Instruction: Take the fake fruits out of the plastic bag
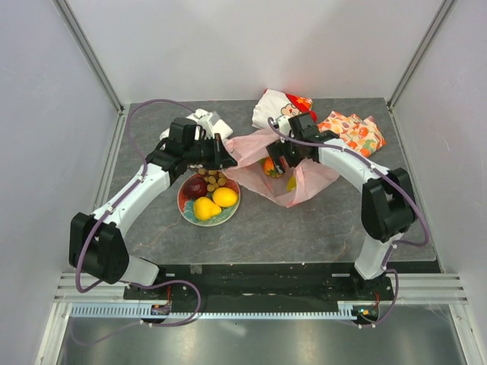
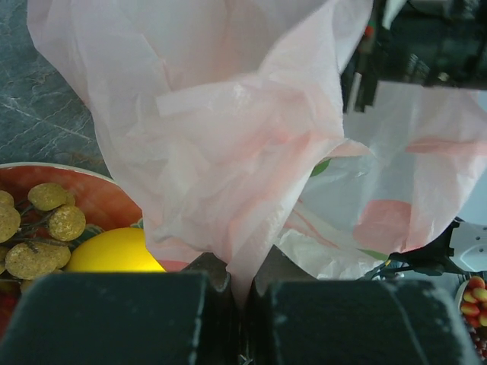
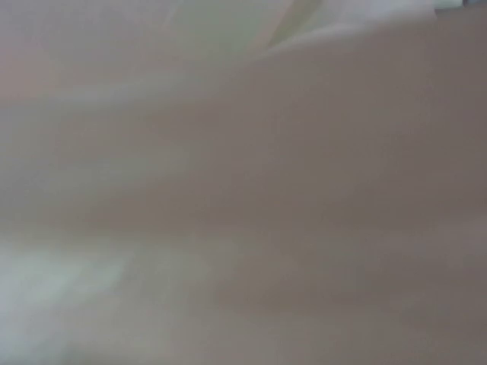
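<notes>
The pale pink plastic bag (image 1: 307, 182) lies mid-table with its mouth facing up. My left gripper (image 1: 226, 152) is shut on a gathered fold of the bag's left edge, and the film rises from between its jaws in the left wrist view (image 2: 228, 129). My right gripper (image 1: 278, 163) reaches into the bag's mouth. Bag film (image 3: 243, 182) fills its wrist view, so its fingers are hidden. An orange fruit (image 1: 268, 166) and a yellow piece (image 1: 291, 182) show inside the bag. A plum (image 1: 198, 187), grape bunch (image 1: 215, 180), pear (image 1: 204, 207) and yellow-orange fruit (image 1: 224, 197) lie on the red plate (image 1: 187, 213).
A white cartoon-print cloth (image 1: 277, 103) and an orange-patterned cloth (image 1: 354, 130) lie at the back right. A white object (image 1: 210, 122) sits behind my left arm. The plate (image 2: 99, 199) lies just on the near side of my left gripper, holding the grapes (image 2: 38, 228).
</notes>
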`<action>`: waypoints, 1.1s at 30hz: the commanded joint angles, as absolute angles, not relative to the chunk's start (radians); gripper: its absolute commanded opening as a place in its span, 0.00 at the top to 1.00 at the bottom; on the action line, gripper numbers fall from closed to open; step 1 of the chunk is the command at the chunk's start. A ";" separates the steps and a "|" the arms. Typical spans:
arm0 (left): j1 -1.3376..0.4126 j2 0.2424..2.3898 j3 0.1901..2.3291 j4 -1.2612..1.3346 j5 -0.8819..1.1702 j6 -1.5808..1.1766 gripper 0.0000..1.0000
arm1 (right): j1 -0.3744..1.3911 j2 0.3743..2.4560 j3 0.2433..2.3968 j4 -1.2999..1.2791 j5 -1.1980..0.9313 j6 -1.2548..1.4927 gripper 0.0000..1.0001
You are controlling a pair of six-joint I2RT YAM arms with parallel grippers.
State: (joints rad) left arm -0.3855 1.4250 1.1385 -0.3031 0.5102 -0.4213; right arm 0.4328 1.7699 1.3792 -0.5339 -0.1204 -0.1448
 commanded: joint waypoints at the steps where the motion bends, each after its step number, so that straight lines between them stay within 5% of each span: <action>1: -0.383 1.427 1.149 -0.255 0.548 -0.410 0.98 | 0.436 1.859 1.477 -0.482 -0.135 -0.028 0.02; 11: -0.385 1.465 1.187 -0.250 0.560 -0.397 0.98 | 0.434 2.062 1.600 -0.485 -0.183 -0.002 0.02; 19: -0.385 1.517 1.239 -0.252 0.549 -0.405 0.98 | 0.420 1.962 1.735 -0.702 -0.302 -0.122 0.41; 33: -0.383 1.586 1.358 -0.242 0.557 -0.436 0.98 | 0.420 1.574 1.706 -0.908 -0.497 -0.311 0.41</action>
State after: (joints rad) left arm -0.3855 1.5723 1.2980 -0.2768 0.5339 -0.4213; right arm 0.4198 1.6611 1.7428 -0.8597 -0.3794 -0.2382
